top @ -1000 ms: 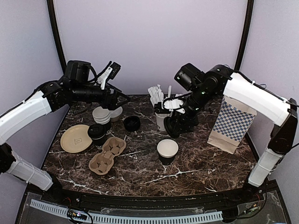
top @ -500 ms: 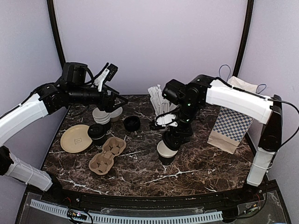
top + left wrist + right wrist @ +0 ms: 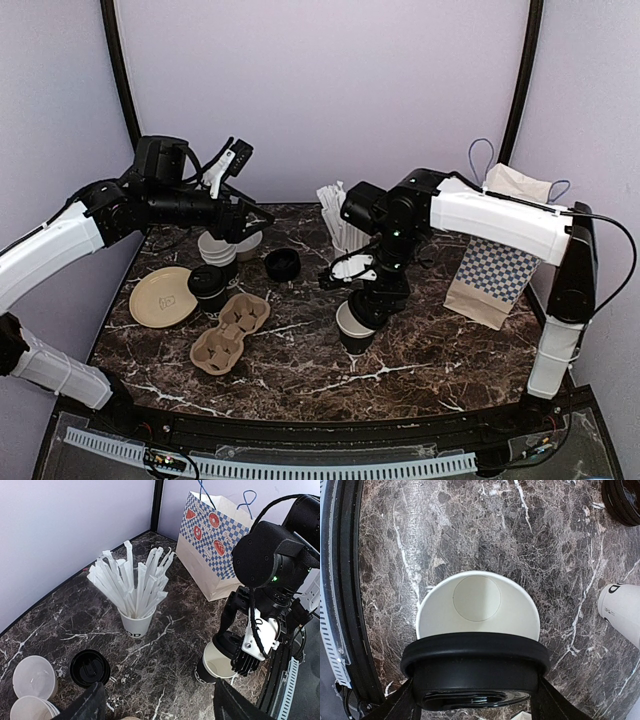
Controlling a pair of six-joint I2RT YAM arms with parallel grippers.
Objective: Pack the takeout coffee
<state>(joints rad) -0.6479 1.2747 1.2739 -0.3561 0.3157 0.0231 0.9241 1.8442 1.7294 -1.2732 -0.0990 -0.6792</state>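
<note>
An open black paper cup with a white inside (image 3: 352, 327) stands mid-table; it also shows in the left wrist view (image 3: 216, 662) and the right wrist view (image 3: 477, 605). My right gripper (image 3: 372, 303) is shut on a black plastic lid (image 3: 475, 660) and holds it tilted at the cup's back right rim. A black cup capped with a black lid (image 3: 208, 285) stands at the left, beside the cardboard cup carrier (image 3: 230, 330). My left gripper (image 3: 250, 215) hangs open and empty above the back left of the table.
A checked paper bag (image 3: 497, 265) stands at the right. The white straw cup (image 3: 345, 235) is behind the right gripper. A low stack of black lids (image 3: 283, 263), a stack of cups (image 3: 218, 245) and a tan plate (image 3: 160, 297) are at the left.
My right gripper has carried the black lid from beside the straw cup forward and down to the open cup's rim. The left arm has barely moved.
</note>
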